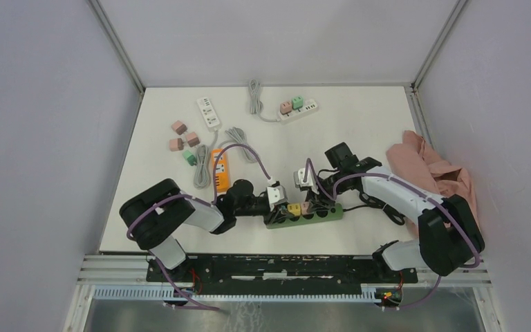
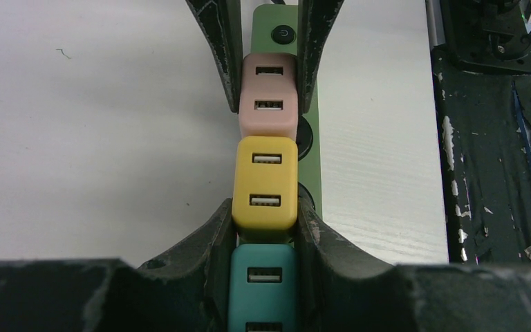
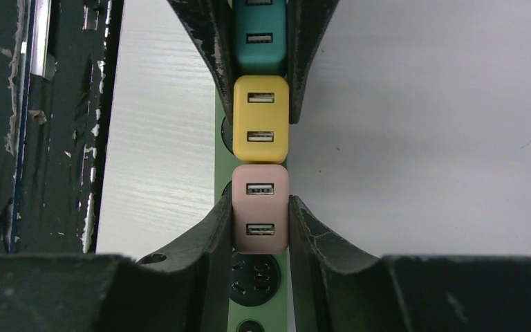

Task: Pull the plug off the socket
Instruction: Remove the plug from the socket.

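Right end effector (image 3: 261, 202) was closed on the pink plug (image 3: 261, 225), its fingers pressed to both sides. Left end effector (image 2: 264, 207) faced it, clamped on the neighbouring yellow plug (image 2: 264, 181), with the teal plug (image 2: 263, 283) deeper between its fingers. All three plugs sat in a row on the green power strip (image 1: 320, 215) at the near middle of the tabletop (image 1: 359, 138).
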Controlling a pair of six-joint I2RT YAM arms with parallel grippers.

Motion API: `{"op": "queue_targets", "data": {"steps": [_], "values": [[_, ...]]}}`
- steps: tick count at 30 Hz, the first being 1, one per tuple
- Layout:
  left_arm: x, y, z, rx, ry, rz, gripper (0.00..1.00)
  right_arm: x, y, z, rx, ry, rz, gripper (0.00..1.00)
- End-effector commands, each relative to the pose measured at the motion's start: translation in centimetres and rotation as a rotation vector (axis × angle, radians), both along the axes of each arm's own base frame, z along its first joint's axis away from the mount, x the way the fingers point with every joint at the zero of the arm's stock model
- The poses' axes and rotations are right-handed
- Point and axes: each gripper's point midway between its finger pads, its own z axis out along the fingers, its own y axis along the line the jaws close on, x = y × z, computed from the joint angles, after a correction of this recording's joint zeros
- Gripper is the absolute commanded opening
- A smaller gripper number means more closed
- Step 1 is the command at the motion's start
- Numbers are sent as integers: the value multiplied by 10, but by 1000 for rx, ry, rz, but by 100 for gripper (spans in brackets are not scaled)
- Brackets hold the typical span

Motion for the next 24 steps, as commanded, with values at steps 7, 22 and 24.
{"op": "queue_targets", "data": {"steps": [7,22,24], "values": [[5,10,-36,107,100,60,3,-18,-3,50,198,45,105,0],[20,10,47,-136,185,249,83,0,-16,115,294,133,-78,0],[16,13,58,-143,212,257,86,4,-14,121,321,147,-117,0]]}}
